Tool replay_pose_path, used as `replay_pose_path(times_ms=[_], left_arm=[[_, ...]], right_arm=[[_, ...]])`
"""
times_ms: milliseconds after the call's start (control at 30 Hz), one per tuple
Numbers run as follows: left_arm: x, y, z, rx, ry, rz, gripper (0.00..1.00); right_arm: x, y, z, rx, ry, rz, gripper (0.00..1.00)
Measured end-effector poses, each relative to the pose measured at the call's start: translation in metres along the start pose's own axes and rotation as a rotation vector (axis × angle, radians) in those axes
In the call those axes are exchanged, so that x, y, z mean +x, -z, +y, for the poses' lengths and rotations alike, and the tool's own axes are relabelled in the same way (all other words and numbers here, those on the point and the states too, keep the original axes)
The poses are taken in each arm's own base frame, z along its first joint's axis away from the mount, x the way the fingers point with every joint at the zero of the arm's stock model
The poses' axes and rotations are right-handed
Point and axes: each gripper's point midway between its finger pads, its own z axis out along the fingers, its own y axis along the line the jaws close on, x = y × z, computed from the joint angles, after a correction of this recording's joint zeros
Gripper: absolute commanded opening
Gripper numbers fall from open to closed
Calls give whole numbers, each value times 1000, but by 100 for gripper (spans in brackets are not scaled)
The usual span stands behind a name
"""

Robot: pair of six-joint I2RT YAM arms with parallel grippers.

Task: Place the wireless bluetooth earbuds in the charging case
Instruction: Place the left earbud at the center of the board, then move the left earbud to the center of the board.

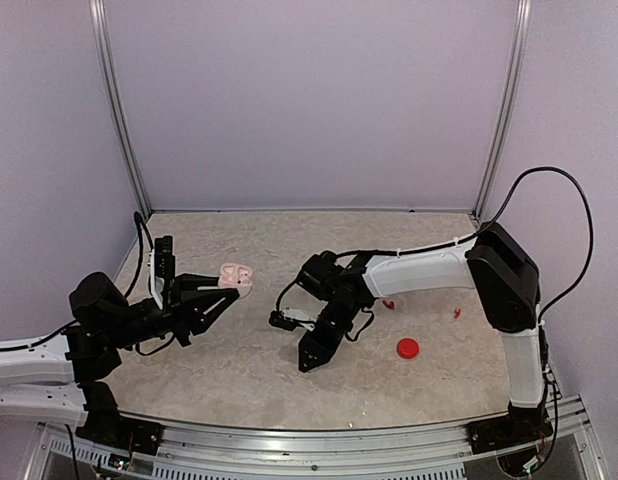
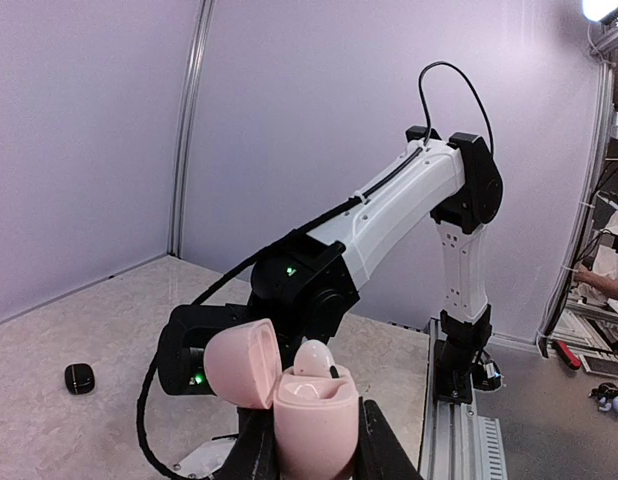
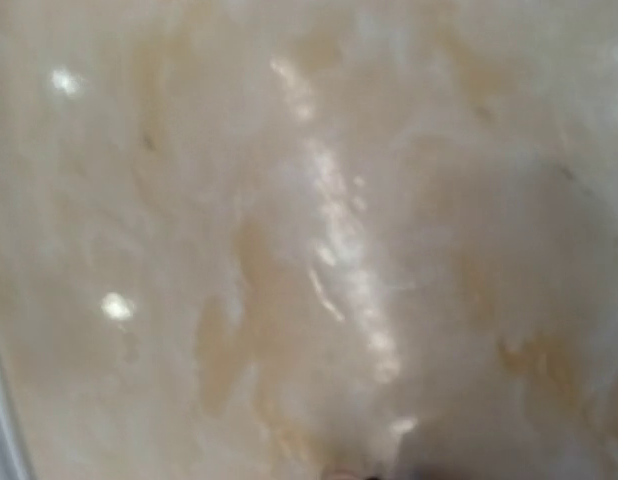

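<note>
Table (image 1: 239, 385): red earbud (image 1: 389, 303) lies loose near your right arm (image 1: 429, 268).
Right claw (image 1: 311, 356): low over table; you cannot tell its opening.
Left claw (image 1: 227, 291): clamps pink charging case (image 2: 314, 420), lid open.
Whitish earbud (image 2: 314, 358): seated in case; others likely remain.

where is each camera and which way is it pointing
top external: above and behind the bases, looking down at the table; both arms, left hand and right hand show.
left wrist: on the left arm, facing across to the right arm; its fingers clamp the open pink case.
right wrist: aimed down, close on the blurred table; no fingers clearly show.
shared: top and left wrist both show the pink case and right arm.
</note>
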Motion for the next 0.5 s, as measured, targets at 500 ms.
replay_pose_path(times_ms=[500], left_arm=[[-9,4,0,-5,-11,-28,1]], right_arm=[[-9,43,0,409,89,104,38]])
